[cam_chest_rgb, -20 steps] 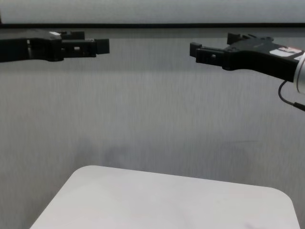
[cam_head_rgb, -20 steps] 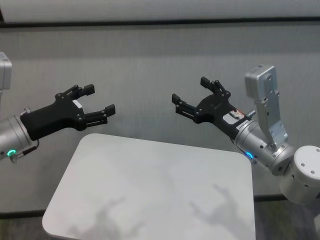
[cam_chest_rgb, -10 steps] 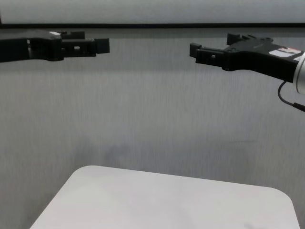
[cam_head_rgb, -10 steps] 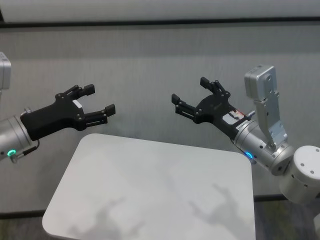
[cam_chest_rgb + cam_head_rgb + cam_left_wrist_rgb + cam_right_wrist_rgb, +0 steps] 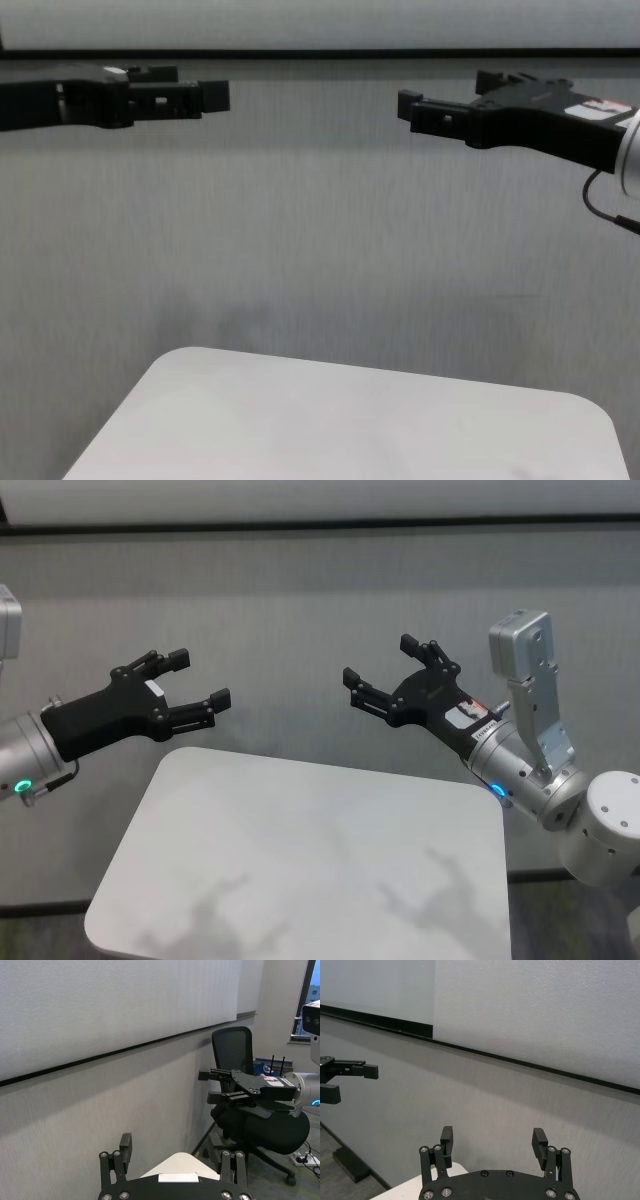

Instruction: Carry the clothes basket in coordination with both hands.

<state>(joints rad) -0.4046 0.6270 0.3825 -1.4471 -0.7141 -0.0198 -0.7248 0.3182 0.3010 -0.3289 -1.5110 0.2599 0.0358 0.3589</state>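
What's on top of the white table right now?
Only gripper shadows on the white table. No basket in any view. Left gripper and right gripper hover open above its far edge.

Two grippers, left gripper (image 5: 202, 679) and right gripper (image 5: 378, 669), one white table (image 5: 300, 860), one office chair (image 5: 250, 1110)

No legible text anywhere. Small white-and-red label on right gripper (image 5: 385, 680) body, near wrist; print too small to read.
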